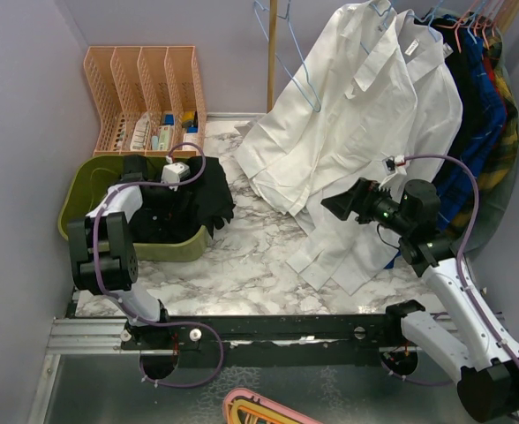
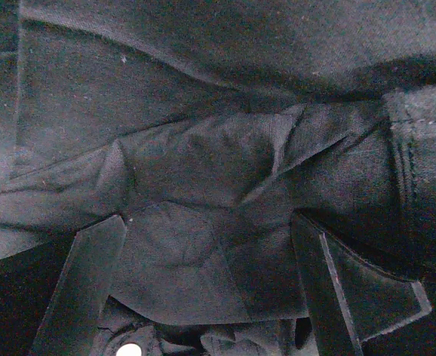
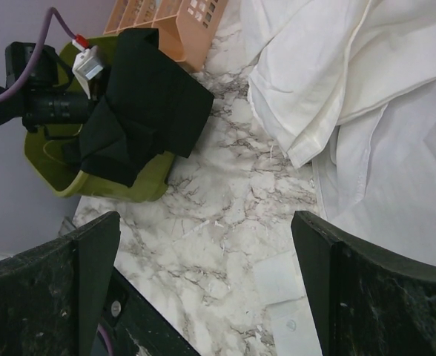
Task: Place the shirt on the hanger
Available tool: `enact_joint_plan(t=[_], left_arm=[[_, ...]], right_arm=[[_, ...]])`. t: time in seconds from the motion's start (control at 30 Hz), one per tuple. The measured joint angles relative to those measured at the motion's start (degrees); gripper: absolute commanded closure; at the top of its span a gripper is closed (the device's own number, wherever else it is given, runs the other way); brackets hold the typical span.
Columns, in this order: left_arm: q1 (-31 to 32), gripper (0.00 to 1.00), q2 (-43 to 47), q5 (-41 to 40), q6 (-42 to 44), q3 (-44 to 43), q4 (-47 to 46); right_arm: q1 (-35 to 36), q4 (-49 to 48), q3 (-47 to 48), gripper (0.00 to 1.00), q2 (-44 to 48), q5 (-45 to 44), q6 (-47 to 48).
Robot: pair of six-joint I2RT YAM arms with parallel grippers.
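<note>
Marble-patterned counter (image 1: 242, 269) boxed in by pale lilac walls (image 1: 21, 106).
A peach slotted rack (image 1: 145, 79) stands against the back wall on the left, a wooden pole (image 1: 272, 53) rises just right of it, and the light is soft and even.

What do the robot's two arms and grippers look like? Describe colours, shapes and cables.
Both the left arm and right arm have white links, black joints and a looping purple cable. The left gripper and right gripper each have two flat, dark, wedge-shaped fingers.
</note>
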State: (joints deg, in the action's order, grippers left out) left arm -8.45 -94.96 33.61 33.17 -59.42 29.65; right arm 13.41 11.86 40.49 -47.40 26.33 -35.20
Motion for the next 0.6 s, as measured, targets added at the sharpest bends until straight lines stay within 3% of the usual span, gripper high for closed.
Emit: enact_joint_plan(t=[0.07, 0.1, 0.13, 0.17, 0.27, 0.4, 0.57, 0.6], left_arm=[[0.4, 0.29, 0.2, -0.5, -0.9, 0.8, -1.6], [0.7, 0.46, 0.3, -0.9, -1.2, 1.0, -2.4], [0.9, 0.81, 0.2, -1.5, -1.6, 1.4, -3.1], [1.2, 1.00, 0.2, -1.8, -1.6, 1.7, -3.8], [1.9, 1.00, -0.1, -1.9, -1.9, 2.0, -4.2], [2.2, 1.00, 1.6, -2.3, -1.7, 0.2, -1.1], [2.2, 1.00, 11.6, -2.6, -1.6, -7.9, 7.1], [2.2, 1.00, 14.2, -2.4, -1.7, -10.9, 8.5]], right_arm=[[0.0, 0.0, 0.0, 0.01, 0.0, 0.1, -0.1], [0.0, 0.0, -0.1, 0.01, 0.0, 0.1, -0.1], [0.0, 0.0, -0.1, 0.01, 0.0, 0.2, -0.1], [0.0, 0.0, -0.1, 0.01, 0.0, 0.2, -0.1], [0.0, -0.3, -0.1, 0.00, 0.0, 0.6, -0.2], [0.0, -2.6, -0.8, 0.08, 0.0, 3.6, -0.1], [0.2, -7.4, 1.0, 0.11, -5.1, 10.5, 1.0], [0.6, -7.7, 2.2, 0.06, -6.9, 11.1, 1.4]])
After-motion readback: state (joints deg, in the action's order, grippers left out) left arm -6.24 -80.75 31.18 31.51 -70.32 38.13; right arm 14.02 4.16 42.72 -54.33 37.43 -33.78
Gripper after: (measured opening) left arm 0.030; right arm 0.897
